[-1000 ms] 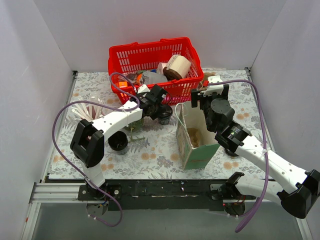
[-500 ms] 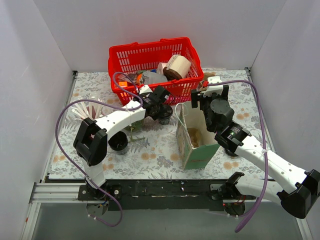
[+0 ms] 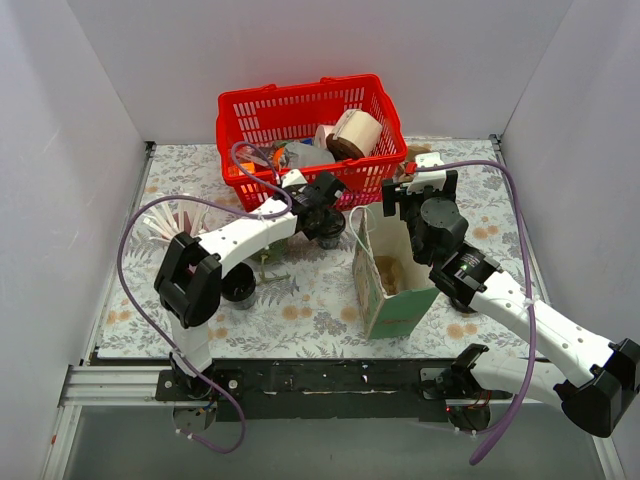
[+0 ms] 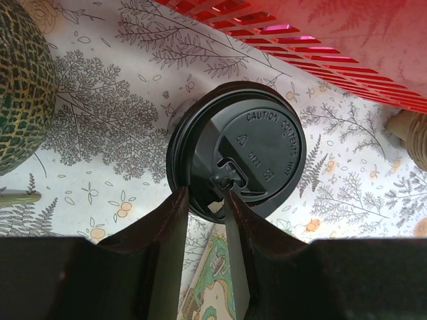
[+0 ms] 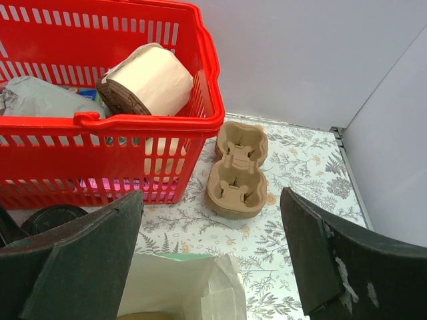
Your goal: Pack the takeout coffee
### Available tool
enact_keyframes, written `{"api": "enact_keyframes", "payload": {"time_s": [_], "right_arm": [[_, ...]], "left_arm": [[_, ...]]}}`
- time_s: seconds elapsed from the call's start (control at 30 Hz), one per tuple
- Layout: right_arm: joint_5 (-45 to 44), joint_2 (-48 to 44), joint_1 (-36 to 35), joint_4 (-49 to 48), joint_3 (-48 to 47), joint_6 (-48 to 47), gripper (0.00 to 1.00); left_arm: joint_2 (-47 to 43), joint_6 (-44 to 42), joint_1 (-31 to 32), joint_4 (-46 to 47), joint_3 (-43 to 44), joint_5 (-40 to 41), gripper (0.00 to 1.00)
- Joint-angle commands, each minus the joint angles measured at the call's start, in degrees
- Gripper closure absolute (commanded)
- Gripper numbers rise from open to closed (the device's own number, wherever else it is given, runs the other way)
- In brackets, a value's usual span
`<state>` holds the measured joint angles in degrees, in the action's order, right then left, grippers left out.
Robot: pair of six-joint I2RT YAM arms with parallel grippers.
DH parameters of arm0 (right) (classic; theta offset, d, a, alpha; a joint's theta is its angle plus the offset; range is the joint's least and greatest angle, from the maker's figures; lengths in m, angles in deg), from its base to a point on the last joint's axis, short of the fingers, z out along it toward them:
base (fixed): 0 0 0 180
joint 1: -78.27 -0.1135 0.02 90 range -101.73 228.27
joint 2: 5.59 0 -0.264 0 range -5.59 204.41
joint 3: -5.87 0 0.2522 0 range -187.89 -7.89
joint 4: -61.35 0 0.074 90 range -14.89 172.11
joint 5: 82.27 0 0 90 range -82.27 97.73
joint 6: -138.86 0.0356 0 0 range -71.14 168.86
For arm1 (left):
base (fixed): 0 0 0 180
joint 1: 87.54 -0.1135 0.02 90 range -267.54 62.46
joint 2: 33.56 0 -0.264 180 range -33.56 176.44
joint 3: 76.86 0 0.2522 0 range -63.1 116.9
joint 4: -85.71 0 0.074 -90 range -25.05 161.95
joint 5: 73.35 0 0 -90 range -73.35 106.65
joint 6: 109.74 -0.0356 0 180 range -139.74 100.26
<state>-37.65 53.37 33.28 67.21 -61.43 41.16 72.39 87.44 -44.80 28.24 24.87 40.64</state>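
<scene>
Left claw: my left claw (image 4: 205, 197) is part open over the near edge of the lid (image 4: 260, 150) of the coffee cup (image 3: 330, 232), fingers at the sip tab.
Coffee cup: upright, black lid fitted; just in front of the red basket (image 3: 290, 110), left of the paper bag (image 3: 392, 290). Resting on the surface (image 3: 310, 310).
Right claw: my right claw (image 5: 212, 197) is released, jaws wide apart, nothing betw. them; positioned above the bag's far rim.
Paper bag: upright on the surface, mouth open; tan item (image 3: 385, 268) at bottom, can't ID.
Cup carrier: cup carrier (image 5: 237, 170), brown pulp, flat on the surface just right of the basket, beyond the bag.
Second cup: second cup (image 3: 238, 285), black-lidded, near-left by my left arm, well apart from the bag.
Red basket: far centre; holds cream roll (image 5: 147, 80) + misc. items.
</scene>
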Motion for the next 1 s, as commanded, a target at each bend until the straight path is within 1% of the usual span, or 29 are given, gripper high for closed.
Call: {"api": "enact_keyframes", "payload": {"time_s": [0.0,0.33,0.67,0.97], "right_arm": [[-1.7,-1.1,0.3,-3.3,0.2,0.0,0.09],[-2.1,-1.3,0.6,-3.7,0.4,-0.3,0.09],[-2.3,-1.1,1.1,-4.2,0.6,-0.6,0.09],[-2.2,-1.2,1.4,-4.5,0.8,-0.6,0.09]], "left_arm": [[2.2,-2.1,-1.2,-2.2,3.0,1.0,0.73],[5.6,-4.3,-0.6,-7.7,8.1,2.7,0.72],[5.8,-6.5,0.1,-6.6,10.4,2.0,0.73],[6.8,-6.1,0.2,-4.5,10.9,1.5,0.74]]}}
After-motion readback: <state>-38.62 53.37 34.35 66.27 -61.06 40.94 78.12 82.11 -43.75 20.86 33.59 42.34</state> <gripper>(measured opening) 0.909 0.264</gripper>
